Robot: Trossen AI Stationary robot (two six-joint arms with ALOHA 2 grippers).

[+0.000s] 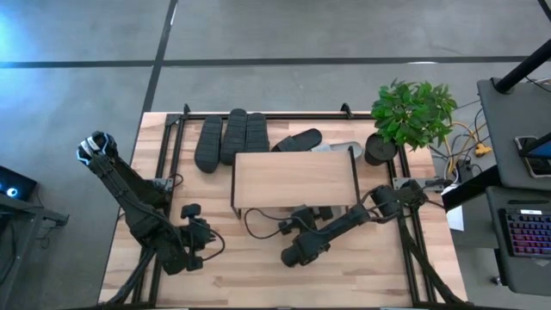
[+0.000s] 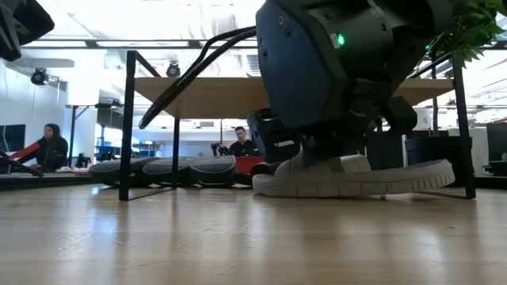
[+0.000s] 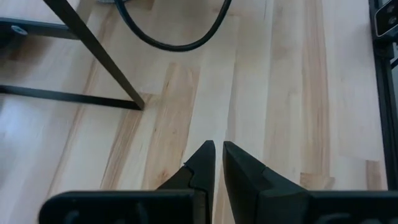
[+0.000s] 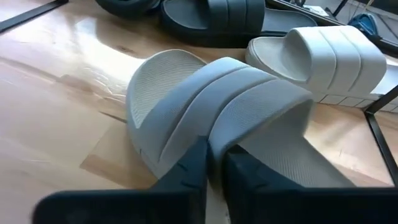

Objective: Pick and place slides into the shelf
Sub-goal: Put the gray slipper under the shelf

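Under the shelf point(image 1: 293, 178), right at the claw tips: light grey slide point(image 4: 217, 118) on the table | right gripper point(image 4: 214, 165) shut at its wide strap | judged light, soft rubber, bends easily, strap best hold | left gripper point(image 3: 217, 163) pressed together, idle, empty
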